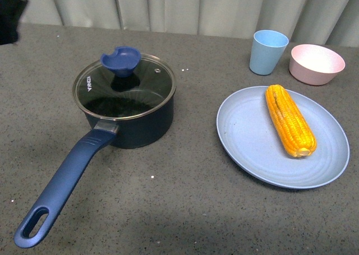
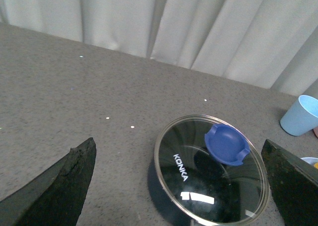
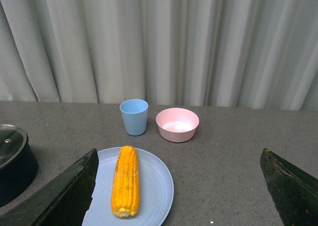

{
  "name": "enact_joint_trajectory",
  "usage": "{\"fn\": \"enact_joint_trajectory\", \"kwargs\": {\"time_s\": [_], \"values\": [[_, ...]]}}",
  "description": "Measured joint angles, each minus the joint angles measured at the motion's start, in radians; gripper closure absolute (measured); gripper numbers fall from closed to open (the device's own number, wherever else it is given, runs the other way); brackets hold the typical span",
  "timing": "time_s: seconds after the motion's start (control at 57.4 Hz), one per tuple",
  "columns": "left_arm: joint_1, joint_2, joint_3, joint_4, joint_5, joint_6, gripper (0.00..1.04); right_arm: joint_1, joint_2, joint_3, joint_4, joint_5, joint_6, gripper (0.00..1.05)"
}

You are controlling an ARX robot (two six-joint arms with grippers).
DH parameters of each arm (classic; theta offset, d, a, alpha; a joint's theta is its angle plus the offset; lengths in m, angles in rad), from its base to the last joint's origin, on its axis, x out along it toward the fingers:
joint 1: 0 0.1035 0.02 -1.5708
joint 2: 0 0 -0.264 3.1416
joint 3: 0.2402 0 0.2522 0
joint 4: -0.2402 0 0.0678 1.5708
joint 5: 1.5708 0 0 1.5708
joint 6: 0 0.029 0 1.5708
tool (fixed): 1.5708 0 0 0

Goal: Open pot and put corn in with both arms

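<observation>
The dark navy pot (image 1: 130, 123) stands left of centre on the grey table, its glass lid (image 1: 124, 87) on and closed, with a blue knob (image 1: 120, 60). Its long blue handle (image 1: 64, 185) points toward the near left. The yellow corn (image 1: 290, 120) lies on a light blue plate (image 1: 247, 131) at the right. Only part of my left gripper shows in the front view. My left gripper (image 2: 179, 142) hangs open to the left of the pot, the knob (image 2: 226, 144) not yet between its fingers (image 2: 54, 186). My right gripper (image 3: 180, 151) is open above the table, with the corn (image 3: 125, 180) near one finger (image 3: 64, 196).
A light blue cup (image 1: 268, 52) and a pink bowl (image 1: 316, 64) stand behind the plate. Grey curtains close off the back of the table. Part of my left gripper shows at the far left edge. The pot's rim (image 3: 12, 161) shows at the side of the right wrist view.
</observation>
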Motion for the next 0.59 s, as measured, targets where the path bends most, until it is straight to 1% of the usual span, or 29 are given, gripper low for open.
{"fn": "enact_joint_trajectory", "kwargs": {"time_s": [0.122,0.279,0.593], "values": [[-0.047,0.181,0.114,0.044,0.039,0.002,0.07,0.000,0.000,0.000,0.000,0.000,0.000,0.09],[-0.087,0.337,0.227,0.049,0.038,0.024,0.07,0.000,0.000,0.000,0.000,0.000,0.000,0.09],[-0.126,0.530,0.331,0.092,0.061,0.055,0.07,0.000,0.000,0.000,0.000,0.000,0.000,0.09]]}}
